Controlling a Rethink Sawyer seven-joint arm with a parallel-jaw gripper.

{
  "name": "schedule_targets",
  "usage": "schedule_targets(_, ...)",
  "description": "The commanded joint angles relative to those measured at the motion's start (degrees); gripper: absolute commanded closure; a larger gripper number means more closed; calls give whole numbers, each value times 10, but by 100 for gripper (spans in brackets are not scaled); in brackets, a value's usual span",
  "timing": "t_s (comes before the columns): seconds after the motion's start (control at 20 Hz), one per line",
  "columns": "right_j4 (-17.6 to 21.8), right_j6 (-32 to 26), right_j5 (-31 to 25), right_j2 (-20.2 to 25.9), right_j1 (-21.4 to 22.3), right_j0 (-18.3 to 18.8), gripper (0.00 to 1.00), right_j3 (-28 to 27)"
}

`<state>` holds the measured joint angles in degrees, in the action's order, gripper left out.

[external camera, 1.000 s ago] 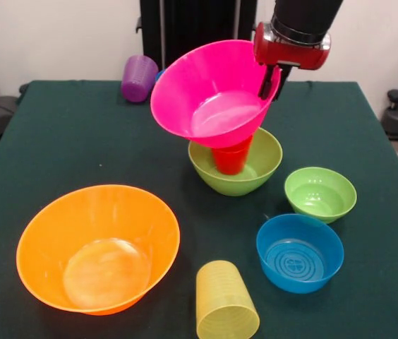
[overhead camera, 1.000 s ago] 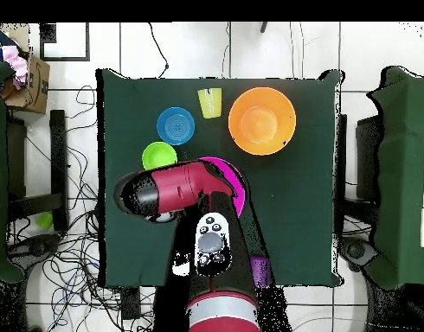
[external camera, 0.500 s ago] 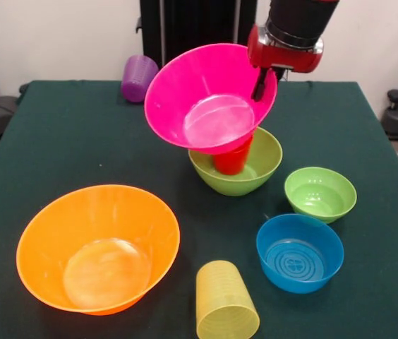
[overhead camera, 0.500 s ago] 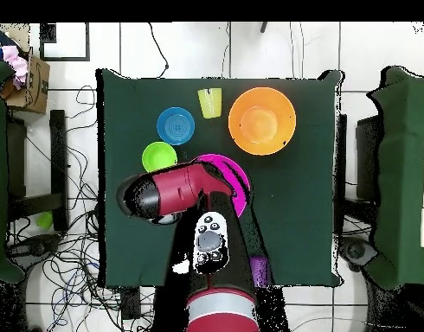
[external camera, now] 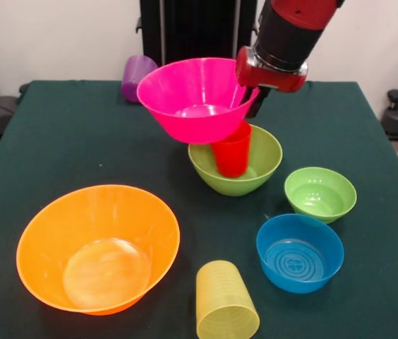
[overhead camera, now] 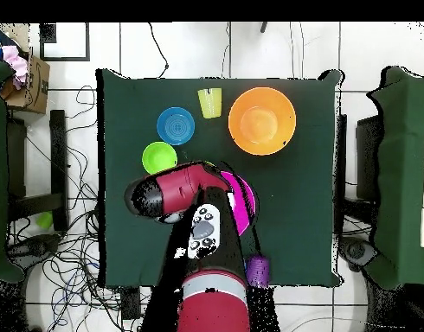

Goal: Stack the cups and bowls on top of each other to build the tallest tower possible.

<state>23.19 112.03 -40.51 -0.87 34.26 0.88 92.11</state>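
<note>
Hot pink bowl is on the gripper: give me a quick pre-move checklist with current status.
1. Gripper grips hot pink bowl by its rim: ok.
2. Bowl level: not ok, slightly tilted.
3. Bowl centred over bright red cup: not ok, offset to one side.
4. Cup upright in medium green bowl: ok.
5. Orange bowl, yellow cup, blue bowl, small green bowl stand clear: ok.

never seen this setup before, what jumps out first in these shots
The hot pink bowl stands out first: the gripper holds it by its rim in the air, above the red cup that stands in a green bowl at mid-table. Next comes the big orange bowl at the front left, with a yellow cup lying beside it.
</note>
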Motion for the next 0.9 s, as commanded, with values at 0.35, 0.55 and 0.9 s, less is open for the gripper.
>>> schedule_targets(0.35,30,65,90,-10,-113,-35,100,-77)
schedule_targets(0.55,15,53,91,-3,-103,-31,100,-66)
schedule_targets(0.9,-15,24,60,10,-47,-24,100,-12)
